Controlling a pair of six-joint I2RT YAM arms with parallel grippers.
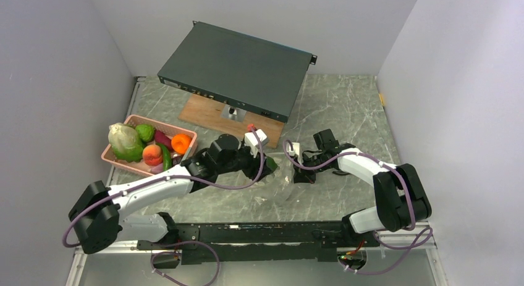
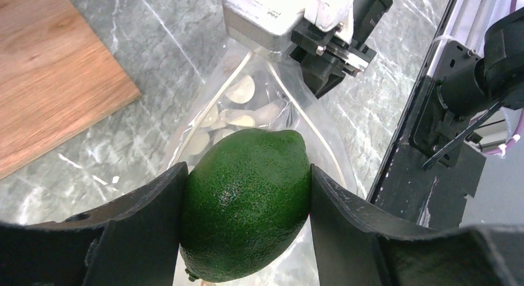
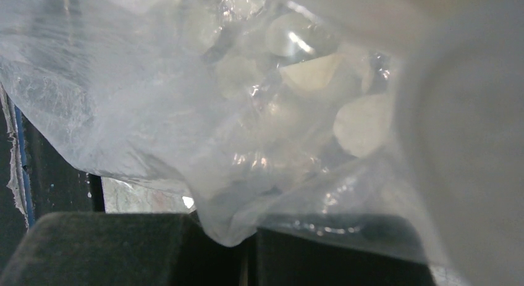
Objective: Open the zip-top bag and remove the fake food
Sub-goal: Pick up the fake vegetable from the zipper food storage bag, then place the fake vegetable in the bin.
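Note:
My left gripper [image 2: 248,170] is shut on a dark green lime-like fake fruit [image 2: 247,199], which fills the gap between its two black fingers, just above the mouth of the clear zip-top bag [image 2: 247,107]. In the top view this gripper [image 1: 269,162] hovers mid-table. My right gripper [image 3: 244,243] is shut on a fold of the bag [image 3: 216,113] and faces the left one [image 2: 321,76]. Pale round pieces show through the plastic. More fake food [image 1: 152,154] lies in the pink basket [image 1: 162,121] on the left: a pale leafy head, an orange piece, a peach.
A dark flat equipment box [image 1: 238,70] rests on a wooden board [image 1: 204,110] at the back centre. The black mounting rail [image 1: 259,233] runs along the near edge. Grey walls close in left, right and rear.

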